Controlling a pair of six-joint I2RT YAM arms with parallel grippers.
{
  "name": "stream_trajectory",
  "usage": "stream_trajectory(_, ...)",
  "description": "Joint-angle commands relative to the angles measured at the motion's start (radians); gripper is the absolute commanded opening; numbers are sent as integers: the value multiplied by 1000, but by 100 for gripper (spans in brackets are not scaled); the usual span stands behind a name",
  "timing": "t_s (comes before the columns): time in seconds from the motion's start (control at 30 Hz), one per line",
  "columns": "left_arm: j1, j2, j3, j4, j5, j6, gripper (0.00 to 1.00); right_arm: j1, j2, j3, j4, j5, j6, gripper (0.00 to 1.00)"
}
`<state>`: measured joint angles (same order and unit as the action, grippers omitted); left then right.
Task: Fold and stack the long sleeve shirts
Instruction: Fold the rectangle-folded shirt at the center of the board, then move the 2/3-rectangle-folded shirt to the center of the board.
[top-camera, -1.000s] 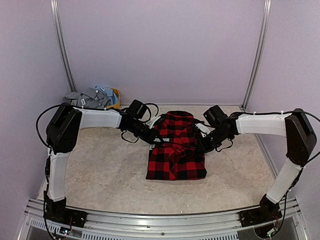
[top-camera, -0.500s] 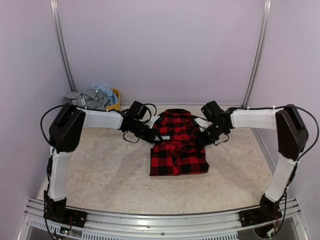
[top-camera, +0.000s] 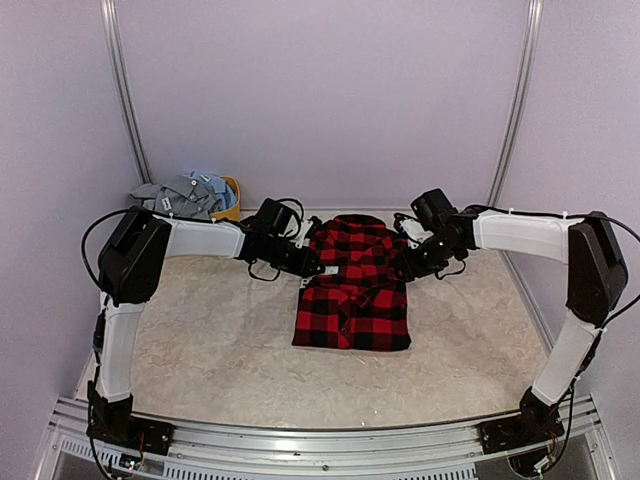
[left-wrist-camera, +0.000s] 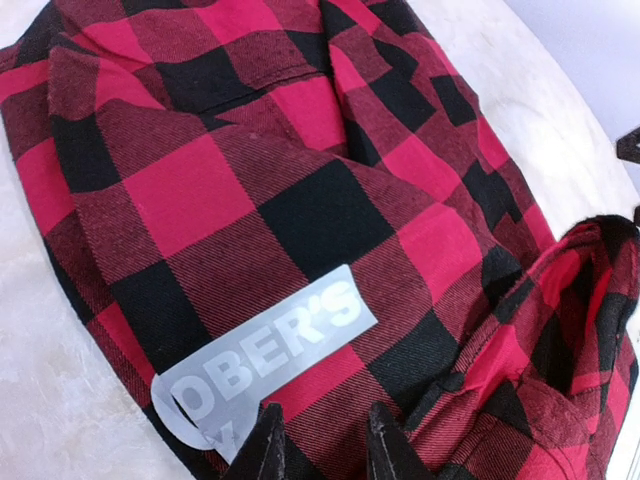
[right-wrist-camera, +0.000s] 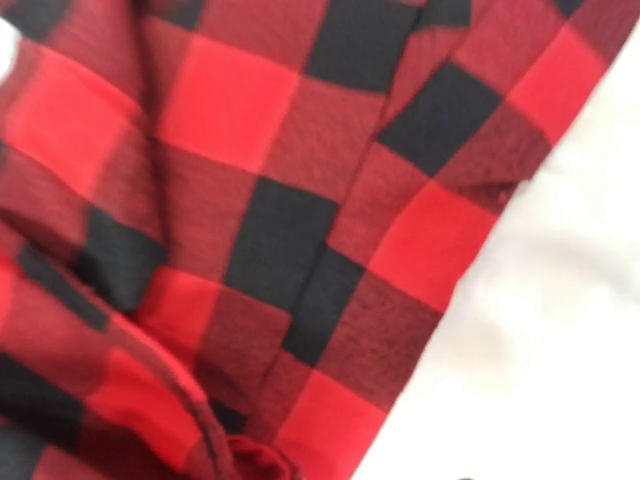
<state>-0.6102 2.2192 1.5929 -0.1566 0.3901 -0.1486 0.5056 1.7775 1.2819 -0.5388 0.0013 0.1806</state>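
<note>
Top view: a red-and-black buffalo-check flannel shirt (top-camera: 352, 300) lies roughly squared at the middle of the pale textured tabletop (top-camera: 200, 340). Your left end effector (top-camera: 312, 268) is at its far-left edge and your right end effector (top-camera: 408, 266) at its far-right edge. Grey and pale blue shirts (top-camera: 185, 193) are heaped on a yellow plastic tub (top-camera: 233, 196) in the far-left corner, well apart.

Left wrist view: the two fingers (left-wrist-camera: 270, 445) stand a little apart over the flannel beside a pale grey printed label (left-wrist-camera: 265, 365). You cannot tell whether they are nipping cloth or merely resting on it.

Right wrist view: layered flannel fills the frame, its edge running against the bare tabletop on the right. The fingers are out of shot, so that grip cannot be judged.

The flannel looks soft, thick and limp. It should drape rather than hold its shape, and layers may slide. Take hold at doubled edges or corners, not mid-panel, pinching both layers together so the fold stays together.
</note>
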Motion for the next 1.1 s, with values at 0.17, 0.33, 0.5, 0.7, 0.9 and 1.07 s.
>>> stream_trajectory(0.17, 7, -115, -120, 123, -136, -36, 31, 62, -203, -167, 141, -90, 36, 58)
stream_trajectory(0.33, -3, -278, -314, 270, -149, -74, 36, 79, -286, -244, 187, -37, 74, 62)
stream_trajectory(0.5, -60, -383, -456, 367, -103, -88, 37, 84, -273, -286, 265, -163, 76, 63)
stream_trajectory(0.7, -128, -321, -438, 384, 3, -121, 36, 92, -164, -295, 376, -301, 94, 61)
stream_trajectory(0.9, -159, -198, -410, 413, -7, -147, 36, 85, -23, -253, 419, -310, 111, 58)
stream_trajectory(1.07, -160, -114, -415, 436, -93, -147, 35, 56, 51, -257, 441, -276, 119, 56)
